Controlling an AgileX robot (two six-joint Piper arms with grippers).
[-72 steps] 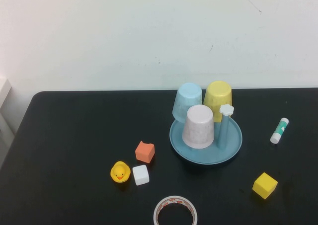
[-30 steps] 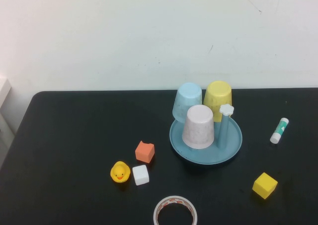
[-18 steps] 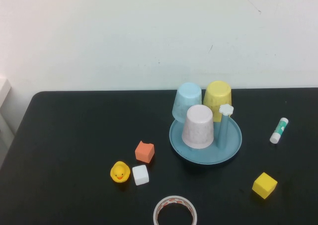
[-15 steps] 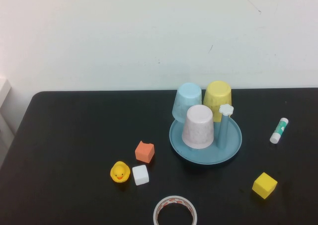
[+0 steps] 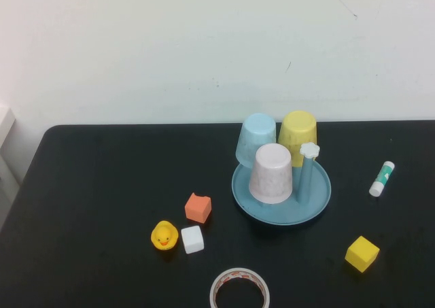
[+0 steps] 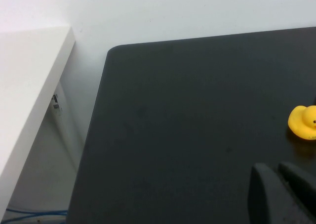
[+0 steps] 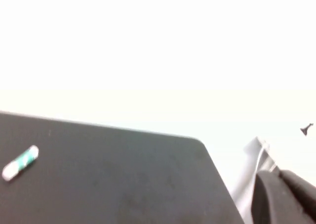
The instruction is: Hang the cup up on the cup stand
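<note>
The cup (image 5: 271,173) sat upside down, axis upright, on the cup stand (image 5: 319,200); left gripper (image 6: 281,194) and right gripper (image 7: 284,197) stayed off it, jaws closed, empty.

A black table (image 6: 197,125) with a rounded corner is seen against a white wall. A yellow rubber duck (image 6: 303,122) is cut off at the frame edge on the table. The left gripper (image 6: 279,194), fingers pressed together, is held above the table near the duck. A white shelf (image 6: 24,85) is seen beside the table's edge, well apart from the duck.
</note>
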